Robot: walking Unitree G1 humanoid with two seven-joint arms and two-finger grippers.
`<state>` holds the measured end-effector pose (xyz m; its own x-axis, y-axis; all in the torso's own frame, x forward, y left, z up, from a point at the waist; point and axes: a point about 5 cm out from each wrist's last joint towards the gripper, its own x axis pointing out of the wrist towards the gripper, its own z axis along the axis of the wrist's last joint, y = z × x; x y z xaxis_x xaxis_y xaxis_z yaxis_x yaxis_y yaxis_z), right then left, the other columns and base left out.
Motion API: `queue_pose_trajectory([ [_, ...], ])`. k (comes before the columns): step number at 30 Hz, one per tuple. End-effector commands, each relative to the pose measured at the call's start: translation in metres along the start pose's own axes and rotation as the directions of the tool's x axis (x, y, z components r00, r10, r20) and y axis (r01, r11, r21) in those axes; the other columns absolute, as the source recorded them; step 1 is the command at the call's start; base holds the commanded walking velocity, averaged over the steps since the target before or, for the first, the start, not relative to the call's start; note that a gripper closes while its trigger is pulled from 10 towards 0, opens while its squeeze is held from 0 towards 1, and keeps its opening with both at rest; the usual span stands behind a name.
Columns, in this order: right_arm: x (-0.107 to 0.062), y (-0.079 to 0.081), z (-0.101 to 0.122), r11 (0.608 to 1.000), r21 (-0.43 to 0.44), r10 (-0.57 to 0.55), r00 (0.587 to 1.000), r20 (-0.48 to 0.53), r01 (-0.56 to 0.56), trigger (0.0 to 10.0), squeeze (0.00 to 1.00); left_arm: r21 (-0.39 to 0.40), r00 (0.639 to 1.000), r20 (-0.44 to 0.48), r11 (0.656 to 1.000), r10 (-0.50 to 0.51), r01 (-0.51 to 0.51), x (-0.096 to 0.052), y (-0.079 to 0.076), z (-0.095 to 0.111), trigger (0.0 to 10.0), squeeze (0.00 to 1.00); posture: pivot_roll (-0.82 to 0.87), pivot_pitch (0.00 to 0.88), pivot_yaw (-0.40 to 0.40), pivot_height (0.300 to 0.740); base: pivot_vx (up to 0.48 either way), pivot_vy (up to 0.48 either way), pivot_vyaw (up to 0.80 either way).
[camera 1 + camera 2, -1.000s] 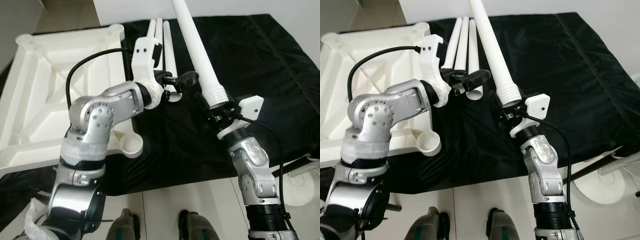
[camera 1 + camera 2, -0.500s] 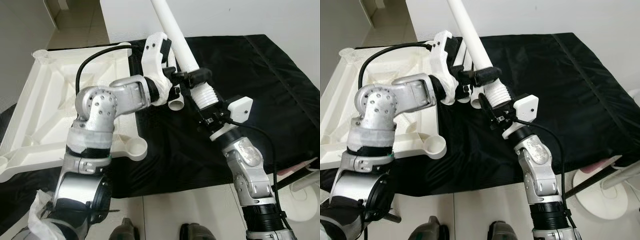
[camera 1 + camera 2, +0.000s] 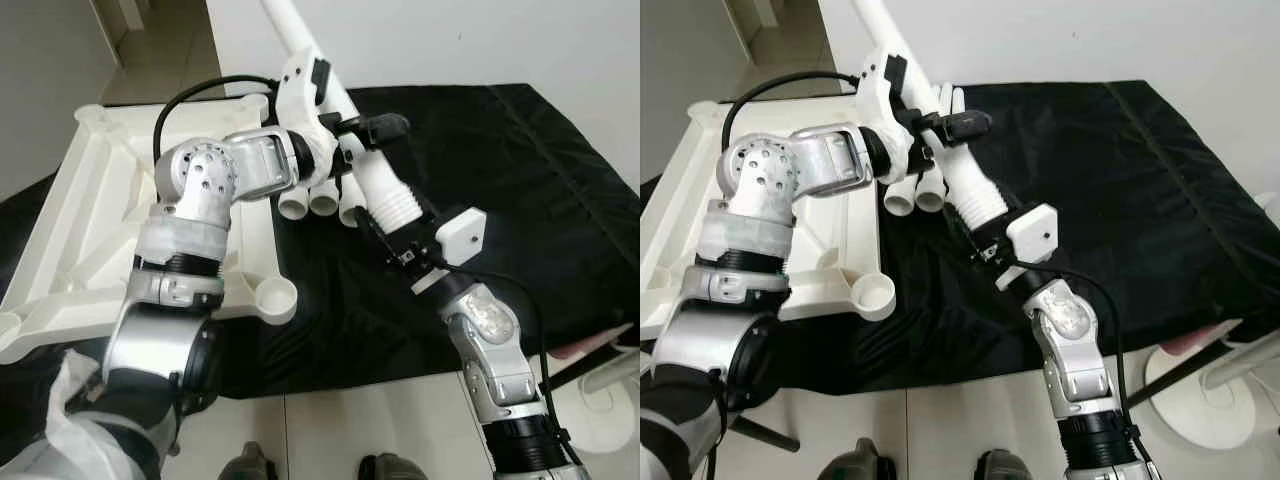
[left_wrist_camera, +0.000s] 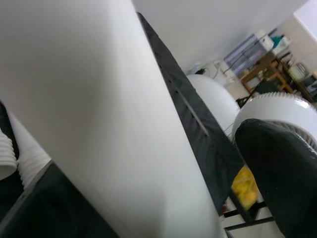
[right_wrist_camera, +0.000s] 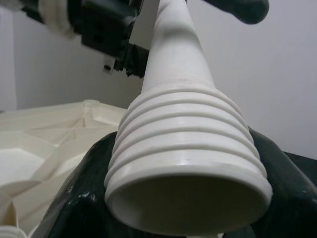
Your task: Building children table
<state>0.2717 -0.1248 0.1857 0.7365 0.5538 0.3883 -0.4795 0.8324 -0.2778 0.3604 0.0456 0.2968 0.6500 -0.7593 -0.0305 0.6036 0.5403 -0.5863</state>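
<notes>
Squarely between right claw (image 3: 392,240) fingers: table leg (image 3: 345,135).

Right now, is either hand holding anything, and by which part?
Only the right hand holds one long white plastic table leg. The right hand grips its ribbed threaded end; the left hand is open around the smooth shaft just above that.

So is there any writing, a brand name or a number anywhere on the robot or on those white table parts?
None can be read.
The table leg held by the right gripper is plain white.
The upturned tabletop and black cloth carry no print.
The clutter far off in the left wrist view is too blurred to read.
</notes>
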Motion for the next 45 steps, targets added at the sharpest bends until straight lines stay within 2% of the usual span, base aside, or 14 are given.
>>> queue_pose_trajectory([
  [1,-0.004,0.006,-0.008,1.0,-0.007,0.017,0.999,-0.03,-0.018,10.0,0.0,0.005,0.998,0.045,0.999,-0.039,0.039,-0.002,-0.003,0.013,10.0,0.0,-0.04,0.0,0.067,0.74,0.0,0.0,0.0],
  [2,-0.009,0.006,-0.012,1.0,-0.015,0.021,0.999,-0.049,-0.022,10.0,0.0,-0.062,0.998,0.056,0.998,0.011,-0.008,-0.002,0.008,0.022,10.0,0.0,-0.03,0.0,0.071,0.74,0.0,0.0,0.0],
  [4,-0.013,0.006,-0.015,0.999,-0.019,0.026,0.998,-0.063,-0.027,10.0,0.0,-0.109,0.998,0.048,0.993,0.044,-0.038,-0.004,0.016,0.029,10.0,0.0,-0.04,0.0,0.076,0.74,0.0,0.0,0.0],
  [8,-0.018,0.007,-0.018,0.999,-0.023,0.036,0.996,-0.076,-0.038,10.0,0.0,-0.159,0.997,0.048,0.986,0.064,-0.056,-0.006,0.022,0.039,10.0,0.0,-0.03,0.0,0.082,0.74,0.0,0.0,0.0],
  [13,-0.019,0.011,-0.02,0.998,-0.03,0.057,0.995,-0.079,-0.06,10.0,0.0,-0.2,0.996,0.037,0.977,0.085,-0.076,-0.004,0.026,0.045,10.0,0.0,-0.02,0.0,0.084,0.74,0.0,0.0,0.0],
  [15,-0.019,0.012,-0.021,0.996,-0.038,0.074,0.994,-0.08,-0.077,10.0,0.0,-0.205,0.989,0.046,0.97,0.142,-0.13,-0.003,0.031,0.049,10.0,0.0,-0.02,0.0,0.087,0.74,0.0,0.0,0.0],
  [20,-0.016,0.012,-0.021,0.996,-0.042,0.075,0.995,-0.069,-0.078,10.0,0.0,-0.198,0.989,0.056,0.972,0.137,-0.123,-0.001,0.029,0.052,10.0,0.0,-0.02,0.0,0.091,0.74,0.0,0.0,0.0],
  [21,-0.015,0.011,-0.021,0.996,-0.04,0.073,0.995,-0.064,-0.075,10.0,0.0,-0.205,0.99,0.057,0.972,0.132,-0.118,0.0,0.028,0.052,3.6,0.0,-0.02,0.0,0.091,0.74,0.0,0.0,0.0],
  [22,-0.015,0.011,-0.021,0.996,-0.04,0.073,0.995,-0.064,-0.075,10.0,0.0,-0.205,0.99,0.057,0.972,0.132,-0.118,0.0,0.028,0.052,3.6,0.0,-0.02,0.0,0.091,0.74,0.0,0.0,0.0],
  [23,-0.015,0.011,-0.021,0.997,-0.039,0.07,0.996,-0.06,-0.072,10.0,0.0,-0.201,0.988,0.066,0.972,0.137,-0.122,0.0,0.029,0.054,0.0,0.0,-0.02,0.0,0.091,0.74,0.0,0.0,0.0],
  [38,-0.015,0.008,-0.021,0.999,-0.008,0.034,0.998,-0.052,-0.034,10.0,0.0,-0.237,0.983,0.129,0.967,0.132,-0.099,-0.004,0.03,0.068,0.0,0.0,-0.03,0.0,0.093,0.74,0.0,0.0,0.0],
  [39,-0.016,0.007,-0.022,0.999,0.031,0.025,0.998,-0.051,-0.023,10.0,1.0,-0.229,0.983,0.129,0.968,0.133,-0.101,-0.003,0.03,0.068,4.9,0.0,-0.03,0.0,0.094,0.74,0.0,0.0,0.0],
  [40,-0.017,0.006,-0.022,0.998,0.064,0.008,0.999,-0.05,-0.005,10.0,1.0,-0.236,0.981,0.129,0.965,0.143,-0.109,-0.003,0.031,0.068,10.0,0.0,-0.03,0.0,0.094,0.74,0.0,0.0,0.0],
  [45,-0.017,0.004,-0.023,0.99,0.137,-0.04,0.998,-0.049,0.046,10.0,1.0,-0.24,0.974,0.163,0.964,0.155,-0.113,-0.005,0.033,0.072,10.0,0.0,-0.03,0.0,0.094,0.74,0.0,0.0,0.0],
])
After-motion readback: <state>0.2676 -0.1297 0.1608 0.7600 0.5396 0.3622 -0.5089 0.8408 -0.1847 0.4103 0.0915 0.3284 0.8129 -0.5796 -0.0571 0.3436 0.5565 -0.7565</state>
